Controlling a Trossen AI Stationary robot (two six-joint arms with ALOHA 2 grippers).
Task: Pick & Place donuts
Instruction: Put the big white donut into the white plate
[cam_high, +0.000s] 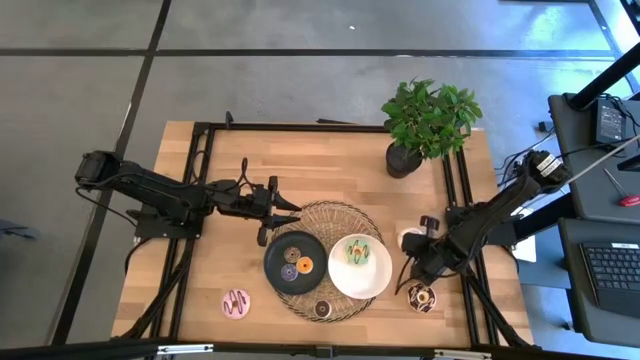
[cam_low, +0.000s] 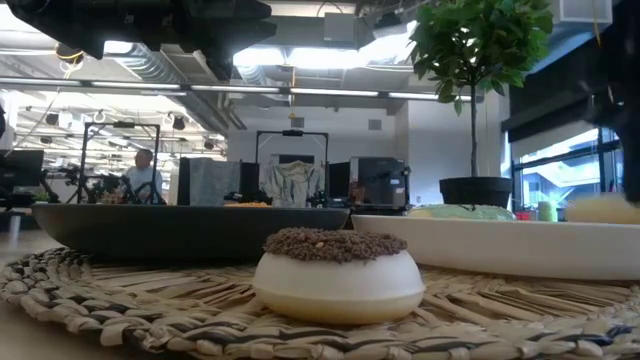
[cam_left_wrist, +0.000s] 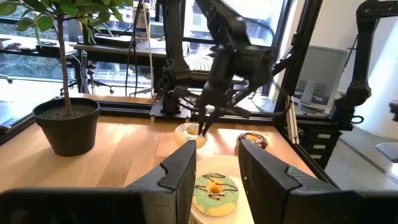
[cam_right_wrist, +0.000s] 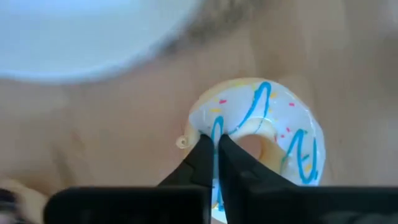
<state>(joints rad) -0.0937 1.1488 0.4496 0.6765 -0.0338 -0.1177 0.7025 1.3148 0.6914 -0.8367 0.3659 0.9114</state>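
On the bench's right side, just beside the white plate (cam_high: 383, 285), the right gripper (cam_right_wrist: 216, 144) is down over a white-iced donut with blue zigzag lines (cam_right_wrist: 273, 127); its fingers (cam_right_wrist: 200, 163) are pinched almost together above the ring's near edge, with nothing between them, while the donut lies on the wood. Close by it, nearer the front edge, lies a chocolate donut (cam_high: 422, 297). A green-iced donut with dark stripes (cam_high: 358, 251) sits on the white plate. Beside that plate, the black plate (cam_high: 281, 256) carries a purple donut (cam_high: 289, 271) and an orange donut (cam_high: 304, 265). Both plates rest on a round woven mat (cam_high: 330, 215), and a brown-topped donut (cam_high: 322, 308) sits on the mat's front edge. A pink striped donut (cam_high: 236, 302) lies on the bare wood toward the front left. The left gripper (cam_high: 293, 210) hangs above the mat's back left edge, its fingers (cam_left_wrist: 180, 180) parted with nothing between them. A potted plant (cam_high: 425, 122) stands at the back right of the bench (cam_high: 330, 165).
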